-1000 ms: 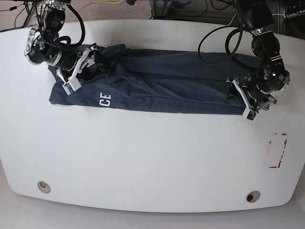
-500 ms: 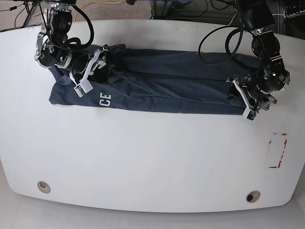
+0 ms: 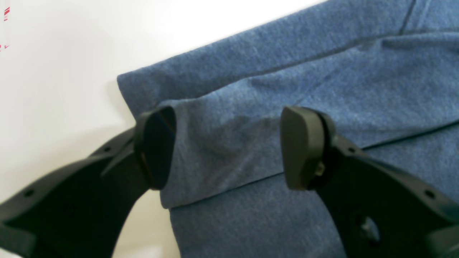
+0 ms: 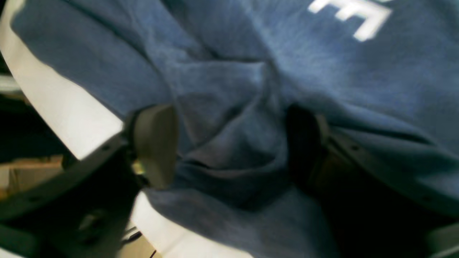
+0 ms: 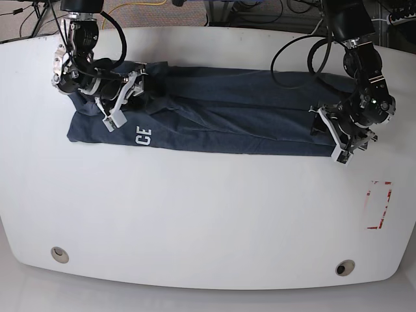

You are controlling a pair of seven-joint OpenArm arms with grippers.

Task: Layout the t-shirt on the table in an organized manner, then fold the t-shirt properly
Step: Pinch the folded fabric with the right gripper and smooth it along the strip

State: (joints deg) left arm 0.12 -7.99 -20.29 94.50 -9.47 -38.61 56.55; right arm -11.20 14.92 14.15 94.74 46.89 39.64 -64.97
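Left hand point(image 5: 328, 135) wide astride t-shirt point(image 5: 221, 117) hem corner, right hand point(image 5: 123, 97) straddling bunched edge, bare table point(image 5: 208, 214) in front.

t-shirt point(image 5: 214, 120): white block letters "CE", seen sideways in base view | right wrist view: part of one white letter, "E" | desk point(image 5: 208, 214): red-outlined rectangle mark point(image 5: 379, 205), no text

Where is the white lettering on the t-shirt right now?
In the base view, the lettering sits near the t-shirt's left end, on its near edge, just below the right gripper.
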